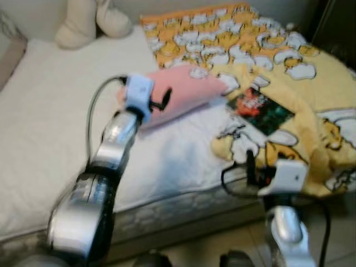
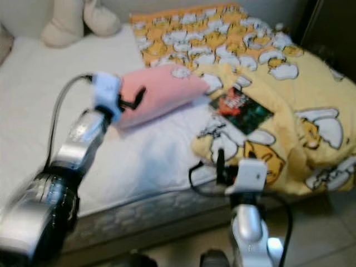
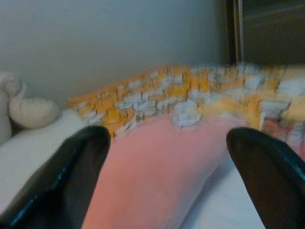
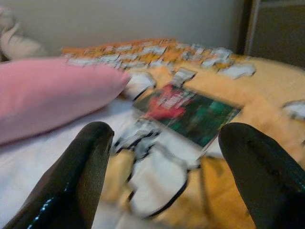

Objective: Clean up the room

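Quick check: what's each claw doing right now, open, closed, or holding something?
Left claw: open, empty, at the pink pillow.
Right claw: open, empty, facing the book.

pillow (image 1: 183, 92) left of book (image 1: 259, 109) | book on blanket (image 1: 311, 83) (both on bed (image 1: 50, 128))

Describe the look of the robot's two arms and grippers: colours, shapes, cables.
Both arms are shiny silver metal, segmented, with dark joints. Each wrist carries a pale boxy module, and a black cable loops beside it. The left gripper and right gripper each have two long, glossy black fingers with rounded tips.
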{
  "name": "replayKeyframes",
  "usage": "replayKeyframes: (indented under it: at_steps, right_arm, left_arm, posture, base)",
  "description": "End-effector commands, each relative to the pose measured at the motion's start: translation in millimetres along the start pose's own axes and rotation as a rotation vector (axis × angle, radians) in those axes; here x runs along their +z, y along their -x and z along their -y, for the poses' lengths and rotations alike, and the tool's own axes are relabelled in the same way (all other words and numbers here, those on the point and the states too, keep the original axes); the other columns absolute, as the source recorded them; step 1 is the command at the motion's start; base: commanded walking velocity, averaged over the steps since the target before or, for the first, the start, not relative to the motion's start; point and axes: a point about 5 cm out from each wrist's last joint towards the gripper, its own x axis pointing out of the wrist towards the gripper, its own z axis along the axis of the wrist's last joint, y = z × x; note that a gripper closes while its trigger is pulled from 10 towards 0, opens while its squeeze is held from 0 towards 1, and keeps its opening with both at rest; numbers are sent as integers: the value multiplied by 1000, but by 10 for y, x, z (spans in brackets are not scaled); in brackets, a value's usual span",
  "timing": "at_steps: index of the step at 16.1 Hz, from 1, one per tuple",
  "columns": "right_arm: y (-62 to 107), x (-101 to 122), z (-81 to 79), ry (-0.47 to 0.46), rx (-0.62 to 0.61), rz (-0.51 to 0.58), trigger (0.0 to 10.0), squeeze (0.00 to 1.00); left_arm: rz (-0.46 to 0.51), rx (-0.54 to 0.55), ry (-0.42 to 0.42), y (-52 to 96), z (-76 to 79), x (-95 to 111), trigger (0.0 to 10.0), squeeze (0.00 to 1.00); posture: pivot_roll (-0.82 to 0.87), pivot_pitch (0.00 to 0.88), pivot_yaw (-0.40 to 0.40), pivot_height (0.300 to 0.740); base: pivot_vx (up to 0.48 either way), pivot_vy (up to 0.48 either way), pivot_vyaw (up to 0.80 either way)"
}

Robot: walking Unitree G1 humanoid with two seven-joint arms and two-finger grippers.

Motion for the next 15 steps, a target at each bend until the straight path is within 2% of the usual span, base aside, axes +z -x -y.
replayKeyframes:
  at_steps: [1, 2, 3, 4, 5, 6, 7, 8, 9, 11, 12, 13, 14, 15]
  right_arm:
    - [-34, 63, -21, -3, 0, 28, 10000, 0]
    - [-108, 98, -77, 0, 32, 45, 10000, 0]
    - [-156, 125, -96, 2, 44, 60, 10000, 0]
    - [-182, 134, -97, 3, 45, 66, 10000, 0]
    - [-239, 244, -64, 6, 28, 115, 10000, 0]
    - [-275, 331, -32, 10, 12, 151, 10000, 0]
    - [-296, 361, -19, 10, 7, 162, 10000, 0]
    - [-335, 382, -13, 9, 5, 171, 10000, 0]
    - [-360, 358, -46, 5, 14, 164, 10000, 0]
    - [-357, 408, -85, -15, 25, 172, 10000, 0]
    - [-302, 509, -96, -25, 38, 191, 10000, 0]
    - [-146, 579, -66, -20, 58, 190, 10000, 0]
    - [88, 560, 2, -11, 70, 141, 10000, 0]
    - [150, 554, 5, -11, 78, 125, 10000, 0]
  left_arm:
    - [32, 34, 26, 48, -56, 130, 10000, 0]
    - [-24, 20, 33, 326, 65, 27, 10000, 0]
    - [-35, 37, 33, 494, 73, -22, 10000, 0]
    - [-40, 49, 32, 546, 61, -43, 10000, 0]
    - [-73, 96, 54, 809, -15, -150, 10000, 0]
    - [-101, 108, 57, 993, -23, -184, 10000, 0]
    - [-107, 101, 57, 1027, 7, -169, 10000, 0]
    - [-98, 83, 51, 1000, 81, -60, 10000, 0]
    - [-73, 80, 48, 899, 106, 25, 10000, 0]
    - [-54, 100, 58, 873, 62, 86, 10000, 0]
    - [-53, 114, 38, 981, 0, 126, 10000, 0]
    - [-67, 101, 14, 1150, -62, 170, 10000, 0]
    - [-101, 76, -6, 1295, -69, 188, 10000, 0]
    - [-109, 70, -29, 1318, -61, 191, 10000, 0]
  posture:
    - [-96, 19, 89, 710]
    - [-50, 0, 64, 710]
    - [-32, 0, 53, 710]
    - [-29, 0, 50, 710]
    - [-15, 0, 42, 710]
    - [-13, 0, 40, 710]
    - [-8, 0, 35, 710]
    - [-3, 0, 32, 710]
    - [-5, 0, 31, 710]
    - [-8, 0, 33, 710]
    - [-17, 0, 41, 710]
    - [-25, 0, 37, 710]
    - [-21, 0, 33, 710]
    - [-21, 0, 33, 710]
  base:
    - [0, 0, 0]
    - [0, 0, 0]
    - [0, 0, 0]
    - [0, 0, 0]
    - [0, 0, 0]
    - [0, 0, 0]
    - [0, 0, 0]
    - [0, 0, 0]
    - [0, 0, 0]
    - [0, 0, 0]
    - [0, 0, 0]
    - [0, 0, 0]
    - [0, 0, 0]
    - [0, 0, 0]
